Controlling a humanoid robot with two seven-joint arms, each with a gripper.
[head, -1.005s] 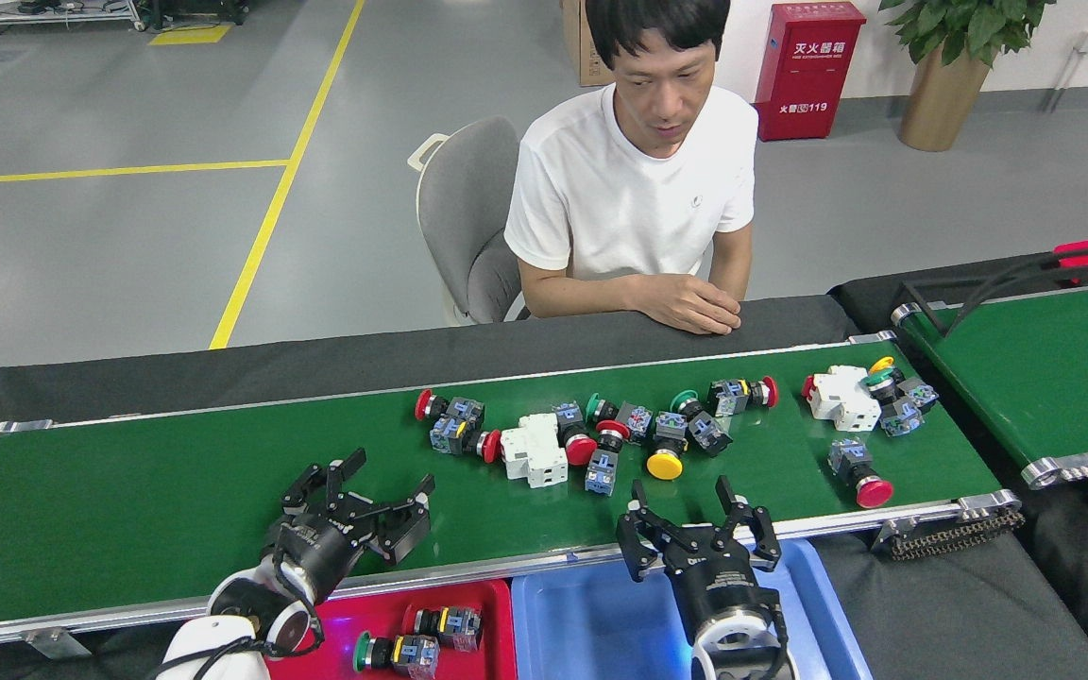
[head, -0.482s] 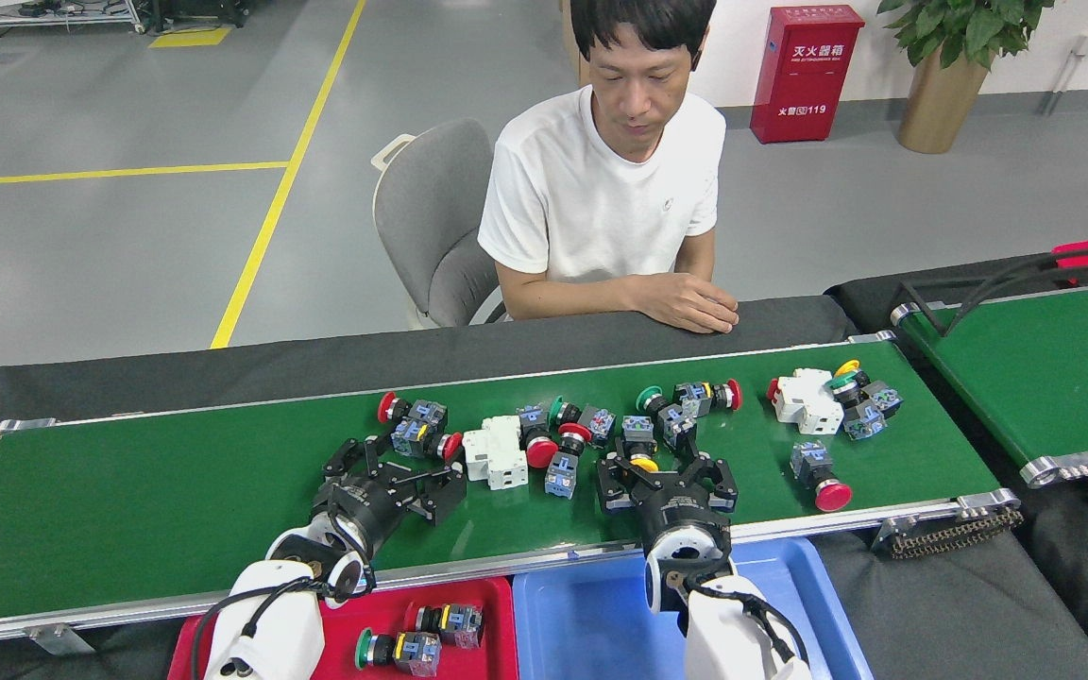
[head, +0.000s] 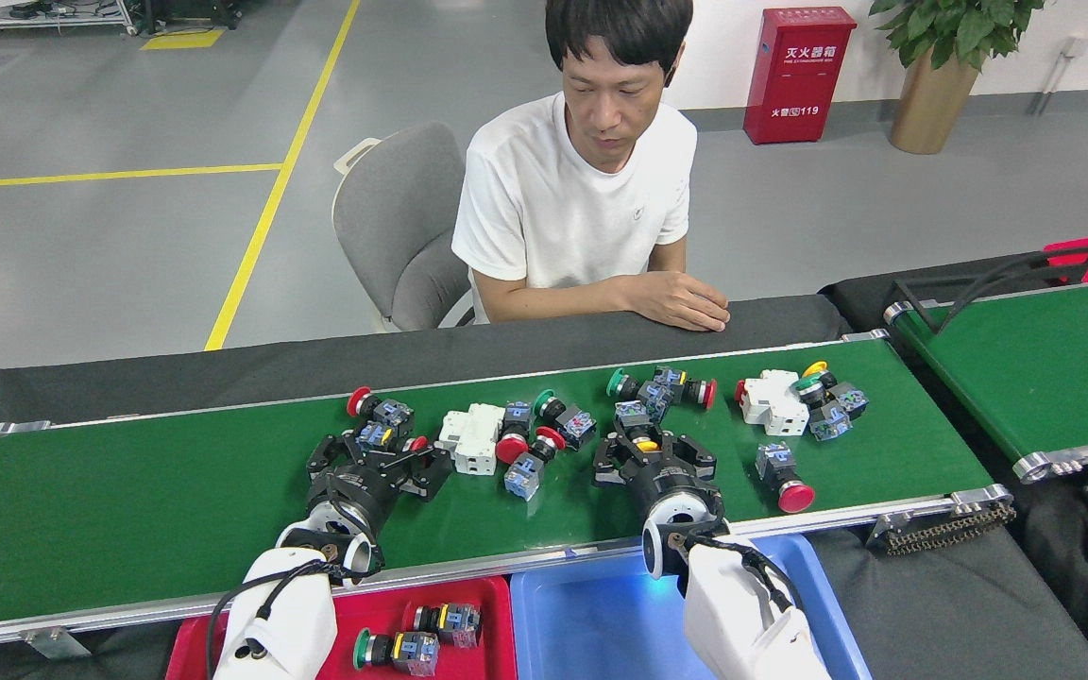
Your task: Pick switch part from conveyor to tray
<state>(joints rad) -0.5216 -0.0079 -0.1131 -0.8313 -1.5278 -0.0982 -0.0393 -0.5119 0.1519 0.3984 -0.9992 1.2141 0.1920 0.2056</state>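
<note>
Switch parts lie scattered on the conveyor, so we reach both open pincers, left and right, straddling pushbuttons, with red tray and blue tray just below.

Beneath our black, matt, hard-looking grippers, the conveyor wears a smooth matt dark-green belt edged with brushed silver aluminium rails. The switch parts between and beyond our grippers look like glossy moulded plastic. Nearer us than the grippers, the red tray and blue tray are smooth, shiny plastic.
</note>
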